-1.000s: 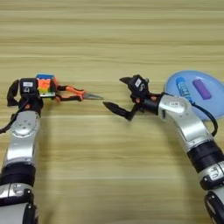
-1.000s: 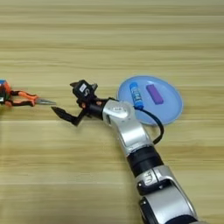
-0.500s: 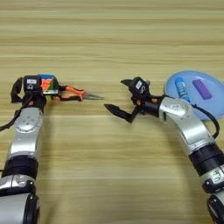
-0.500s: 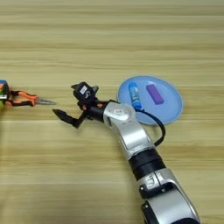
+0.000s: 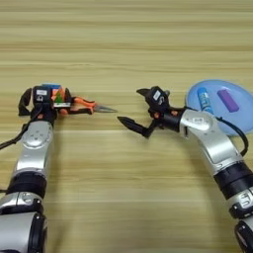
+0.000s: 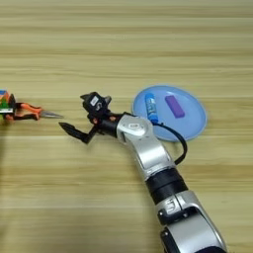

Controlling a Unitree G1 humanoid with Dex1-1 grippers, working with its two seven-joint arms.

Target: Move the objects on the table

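We look down on a broad light-wood tabletop with horizontal plank grain. At our left, the left gripper sits at the multicolour puzzle cube; its black fingers are open. Just beside the cube, on its right, lie the small needle-nose pliers with orange-black handles, flat on the wood with their handles toward the cube and their metal tip pointing right. The right gripper reaches in from the right toward the middle of the tabletop, its two black fingers spread wide apart and holding nothing: one finger points left and low, near the pliers' tip but apart from it, the other stands up behind it. Farther right rests the round light-blue plate, partly crossed by the right arm and its black cable. On the plate lie a blue tube and, to its right, a purple block, side by side and apart.
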